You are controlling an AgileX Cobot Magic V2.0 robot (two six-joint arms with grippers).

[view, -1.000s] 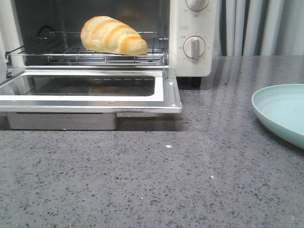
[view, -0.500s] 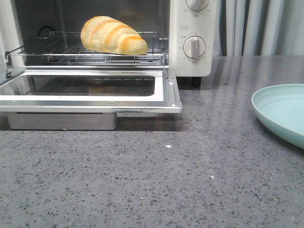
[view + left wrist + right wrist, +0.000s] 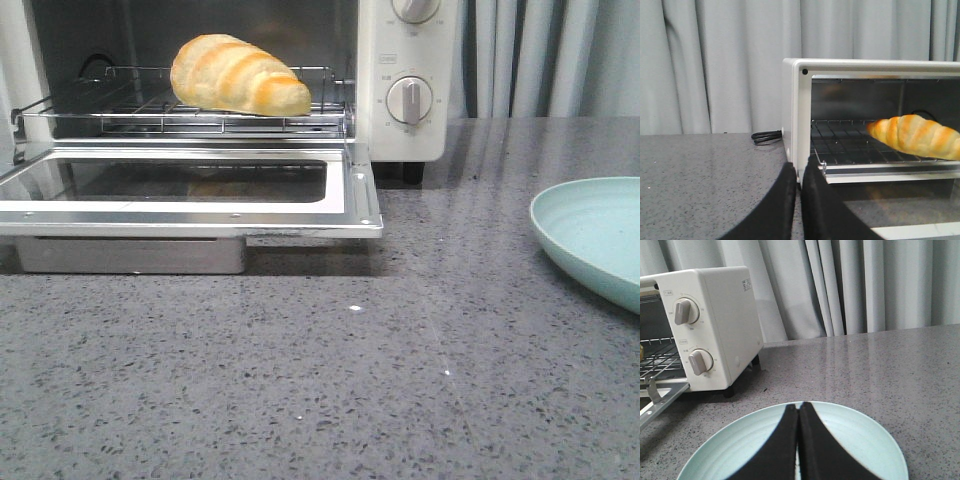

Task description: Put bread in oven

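Bread (image 3: 238, 75) lies crosswise on oven (image 3: 405, 80) rack, taper right; both fingers closed, empty.

Oven (image 3: 405, 60) top and left side, plate (image 3: 595, 235) right half — cropped off-frame.

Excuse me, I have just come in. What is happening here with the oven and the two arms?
Nothing is being handled right now. The golden-yellow ridged bread roll lies on the wire rack inside the white toaster oven, whose glass door is folded down open. The left gripper is shut and empty beside the oven's left side. The right gripper is shut and empty above the pale blue-green plate.
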